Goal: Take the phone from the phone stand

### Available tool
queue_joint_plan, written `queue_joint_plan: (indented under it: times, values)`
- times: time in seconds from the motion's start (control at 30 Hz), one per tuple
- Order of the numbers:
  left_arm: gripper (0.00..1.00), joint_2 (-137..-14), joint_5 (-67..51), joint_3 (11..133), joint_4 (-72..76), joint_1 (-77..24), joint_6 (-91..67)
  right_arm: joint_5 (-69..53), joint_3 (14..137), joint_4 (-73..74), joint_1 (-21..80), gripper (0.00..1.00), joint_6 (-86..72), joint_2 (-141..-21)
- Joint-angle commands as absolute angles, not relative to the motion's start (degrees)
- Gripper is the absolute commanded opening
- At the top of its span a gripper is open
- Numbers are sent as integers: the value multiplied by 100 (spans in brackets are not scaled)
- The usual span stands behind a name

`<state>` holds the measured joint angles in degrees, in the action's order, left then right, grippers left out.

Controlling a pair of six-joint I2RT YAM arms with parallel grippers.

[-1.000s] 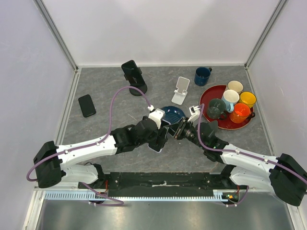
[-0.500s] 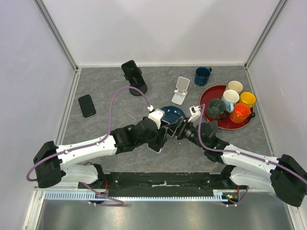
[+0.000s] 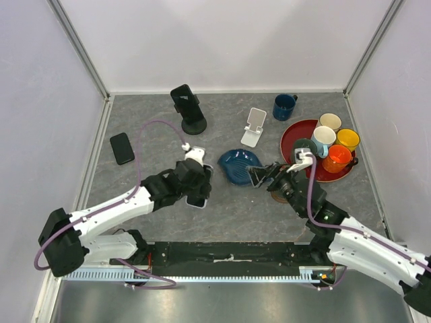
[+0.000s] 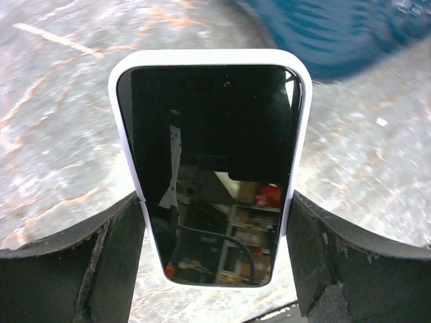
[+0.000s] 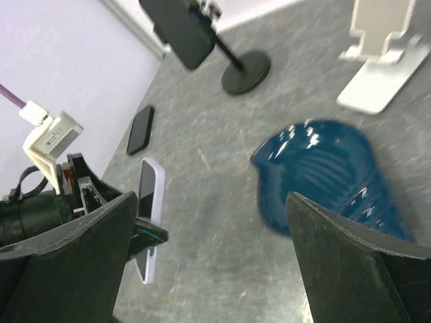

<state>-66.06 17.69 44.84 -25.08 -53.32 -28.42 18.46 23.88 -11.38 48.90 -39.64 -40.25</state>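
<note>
Shows a grey, stone-patterned desk [image 3: 229, 219] from above, with pale walls [image 3: 222, 40] on three sides. Stretched in from the near edge, a white left arm [image 3: 114, 210] and a white right arm [image 3: 357, 239]. At far right, a red tray [image 3: 288, 138] crowded with mugs [image 3: 323, 141]; just behind it, a lone blue mug [image 3: 284, 106]. Near the middle, a dark blue dish [image 3: 239, 166]. At the back, a black stand [image 3: 194, 126] clamping a dark phone [image 3: 183, 99], and to its right a white stand [image 3: 254, 126]. Off to the left, lying flat, a black phone [image 3: 122, 148]. Pinched by its long edges in the left pincer [image 4: 215, 195], the white-cased phone [image 4: 214, 121] (screen dark, mirroring the room), left of the dish and well apart from the white stand; cannot tell whether it touches the desk. Right of the dish, the right pincer [image 5: 212, 198], spread wide.
</note>
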Motion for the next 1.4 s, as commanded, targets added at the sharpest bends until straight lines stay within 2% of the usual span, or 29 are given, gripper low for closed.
queue_joint_plan:
  times: [0.0,0.13,0.27,0.4,0.63,0.93,1.17,1.37]
  values:
    - [2,-6311,1583,4447,-2653,-4519,-2980,2916,2207,-1028,4896,98,-3244,-3202]
    - [2,-6293,1187,4544,-2821,-3221,-2629,3216,1619,-1518,4896,98,-2665,-2226]
    - [2,-6695,1283,4903,-2988,-2506,-2303,3287,1108,-1793,4896,98,-1961,-1048]
    - [2,-7337,1073,5352,-2997,-1724,-2013,3462,975,-1407,4904,98,-1434,-81]
    - [2,-9077,826,6748,-2874,-512,-1881,3568,1046,-861,4896,98,-1283,-88]
    - [4,-11089,949,8603,-3102,104,-1679,3542,958,-747,4896,98,-1424,-26]
    - [6,-11978,1011,9544,-3542,404,-1468,3498,923,-747,4904,98,-1424,-26]
    - [8,-12269,1090,9641,-3674,510,-1336,3472,905,-747,4904,98,-1433,-26]
